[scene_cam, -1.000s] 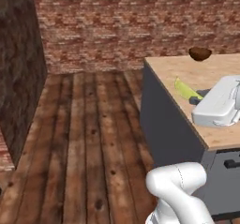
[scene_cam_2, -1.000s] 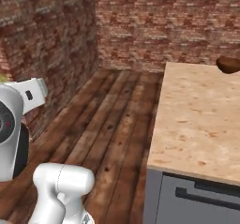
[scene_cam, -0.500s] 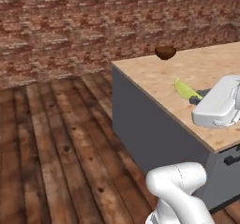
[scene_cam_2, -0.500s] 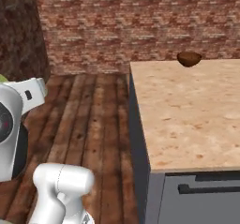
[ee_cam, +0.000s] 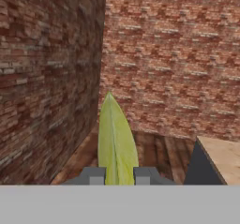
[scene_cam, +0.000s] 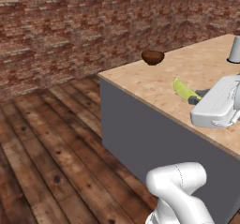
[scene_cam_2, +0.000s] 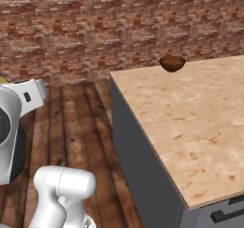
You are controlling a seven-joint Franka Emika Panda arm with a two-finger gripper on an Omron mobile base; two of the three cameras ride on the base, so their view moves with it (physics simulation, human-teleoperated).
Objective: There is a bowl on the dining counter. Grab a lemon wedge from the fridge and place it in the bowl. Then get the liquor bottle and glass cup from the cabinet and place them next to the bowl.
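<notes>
My gripper (ee_cam: pixel 119 176) is shut on the lemon wedge (ee_cam: pixel 115 141), a yellow-green sliver standing up between the two dark fingertips (ee_cam: pixel 96 175). From the left base view the lemon wedge (scene_cam: pixel 184 90) sticks out ahead of the white hand, and my gripper (scene_cam: pixel 193 99) hangs in the air short of the dining counter (scene_cam: pixel 206 70). The small dark brown bowl (scene_cam: pixel 153 57) sits near the counter's far corner, well beyond the gripper. In the right base view the bowl (scene_cam_2: pixel 172 63) is at the far edge of the dining counter (scene_cam_2: pixel 190 122).
A brick wall (scene_cam: pixel 70 26) runs behind the counter, above a wooden plank floor (scene_cam: pixel 42 143). The counter has a tall grey side panel (scene_cam: pixel 140 138) and a dark drawer handle (scene_cam_2: pixel 228 212). A grey upright object (scene_cam: pixel 235 49) stands on the top at far right.
The whole picture has swung, so the base has turned: the counter and bowl sit farther left and nearer the middle. The wedge stays held in the gripper.
</notes>
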